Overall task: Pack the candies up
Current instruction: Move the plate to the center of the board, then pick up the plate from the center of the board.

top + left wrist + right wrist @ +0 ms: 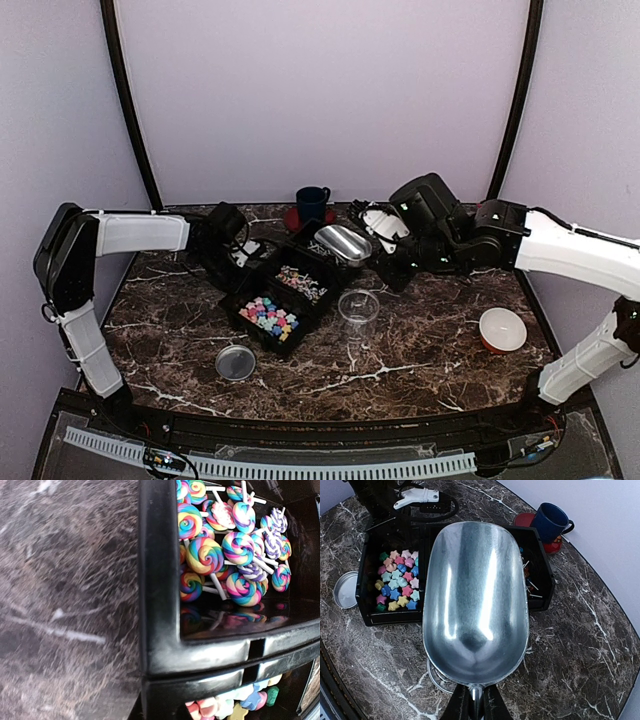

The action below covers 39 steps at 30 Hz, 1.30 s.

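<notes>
The candies are small star-shaped pieces (270, 317) in pink, blue, yellow and green, lying in the near compartment of a black tray (232, 303). They also show in the right wrist view (397, 580). Swirled lollipops (225, 550) on pale sticks lie in the middle compartment. A clear jar (358, 305) stands open just right of the tray. My right gripper (476, 700) is shut on the handle of an empty metal scoop (475, 600), held above the tray and jar. My left gripper (228, 262) is at the tray's left side, its wall (160, 605) between the jaws.
The jar's round lid (235, 362) lies on the marble table in front of the tray. A blue cup (312, 203) on a red coaster stands behind the tray. A white bowl (502, 328) sits at the right.
</notes>
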{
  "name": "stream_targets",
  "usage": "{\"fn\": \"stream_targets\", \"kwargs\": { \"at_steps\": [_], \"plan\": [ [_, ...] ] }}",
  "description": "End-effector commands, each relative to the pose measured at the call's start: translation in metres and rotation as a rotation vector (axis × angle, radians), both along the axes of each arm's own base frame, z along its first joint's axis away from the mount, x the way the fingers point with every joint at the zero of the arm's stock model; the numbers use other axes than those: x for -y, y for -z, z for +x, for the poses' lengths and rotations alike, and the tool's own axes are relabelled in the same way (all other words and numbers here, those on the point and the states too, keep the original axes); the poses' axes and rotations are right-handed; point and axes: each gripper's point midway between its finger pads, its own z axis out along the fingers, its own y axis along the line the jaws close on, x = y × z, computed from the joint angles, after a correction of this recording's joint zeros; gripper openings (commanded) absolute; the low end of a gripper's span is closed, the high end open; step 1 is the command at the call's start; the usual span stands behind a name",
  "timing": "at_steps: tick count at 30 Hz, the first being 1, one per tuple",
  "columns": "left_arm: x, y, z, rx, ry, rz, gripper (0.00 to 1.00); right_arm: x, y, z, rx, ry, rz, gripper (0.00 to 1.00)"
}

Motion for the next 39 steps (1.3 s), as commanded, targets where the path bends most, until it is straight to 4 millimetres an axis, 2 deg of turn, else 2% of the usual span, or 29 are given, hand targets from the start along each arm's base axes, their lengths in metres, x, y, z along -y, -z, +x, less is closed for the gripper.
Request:
{"fn": "stream_targets", "kwargs": {
  "at_steps": [1,8,15,18,26,34,39],
  "plan": [
    [-0.003,-0.046,0.01,0.147,-0.035,-0.047,0.0,-0.016,-0.014,-0.003,0.012,-0.035,0.03,0.0],
    [-0.024,-0.054,0.01,0.182,-0.085,-0.016,0.0,-0.03,-0.011,-0.006,0.002,-0.062,0.022,0.0],
    [-0.049,-0.073,0.018,0.233,-0.165,-0.047,0.0,-0.04,-0.007,-0.01,-0.008,-0.083,0.019,0.0],
    [-0.056,-0.075,0.017,0.236,-0.178,-0.046,0.0,-0.044,-0.006,-0.012,-0.01,-0.096,0.019,0.0],
    [-0.065,-0.063,0.01,0.213,-0.213,-0.041,0.0,-0.058,-0.003,-0.011,-0.027,-0.142,-0.053,0.0],
    [-0.064,-0.071,0.016,0.267,-0.234,-0.114,0.0,-0.089,0.0,-0.011,-0.062,-0.232,-0.154,0.0],
    [-0.071,-0.076,0.023,0.291,-0.242,-0.066,0.0,-0.105,0.024,-0.027,-0.113,-0.343,-0.277,0.0]
  ]
}}
